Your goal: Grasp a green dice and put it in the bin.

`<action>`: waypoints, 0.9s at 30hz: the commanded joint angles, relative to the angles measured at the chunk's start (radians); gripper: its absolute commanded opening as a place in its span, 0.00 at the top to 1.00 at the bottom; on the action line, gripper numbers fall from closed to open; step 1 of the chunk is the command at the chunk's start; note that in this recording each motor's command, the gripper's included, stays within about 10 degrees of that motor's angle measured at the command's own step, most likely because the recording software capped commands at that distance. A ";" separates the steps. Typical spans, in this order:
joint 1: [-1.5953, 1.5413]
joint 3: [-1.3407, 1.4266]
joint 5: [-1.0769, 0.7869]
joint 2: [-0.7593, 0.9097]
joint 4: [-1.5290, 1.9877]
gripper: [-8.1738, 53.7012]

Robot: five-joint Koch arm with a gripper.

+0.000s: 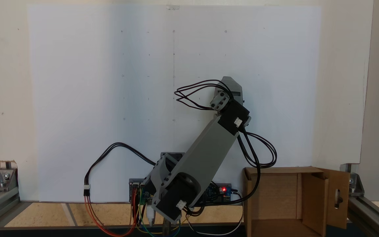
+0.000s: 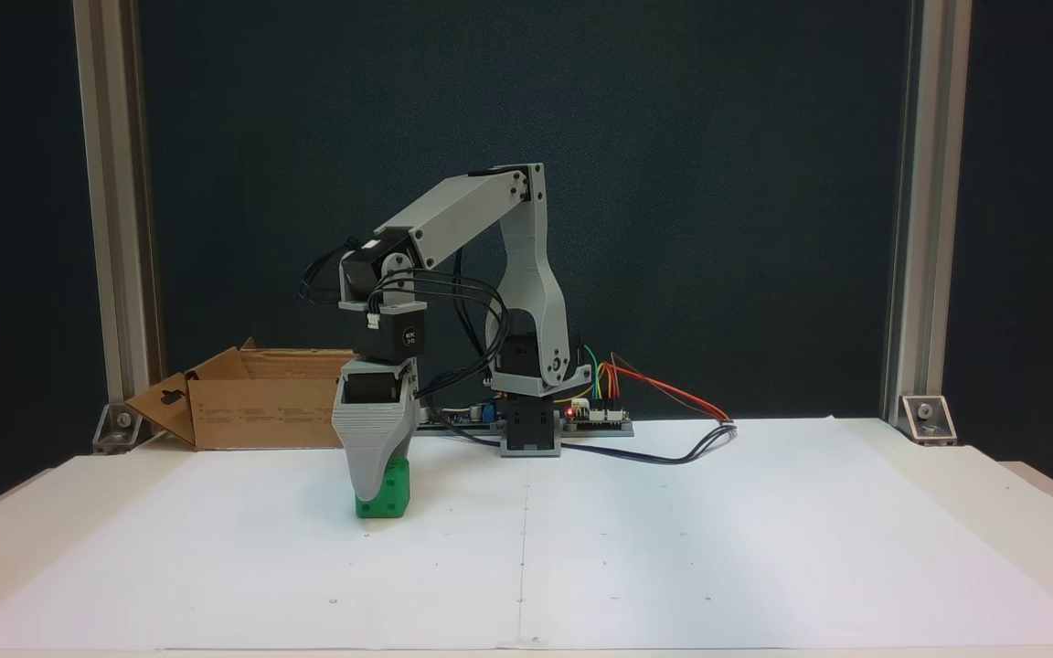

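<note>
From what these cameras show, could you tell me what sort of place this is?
Probably a lab or workshop test bench: aluminium frame posts around the table, a dark partition behind, and bare electronics boards wired beside the arm's base.

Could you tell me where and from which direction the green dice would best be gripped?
Probably from straight above, with the jaws closing on two opposite flat side faces. The green dice is a small cube sitting flat on the white paper, so its sides are parallel and upright, though its corners are rounded. The gripper already points down over it; whether it has closed cannot be told.
</note>
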 commanded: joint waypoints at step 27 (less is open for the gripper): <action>0.011 0.003 -0.086 -0.040 -0.075 0.16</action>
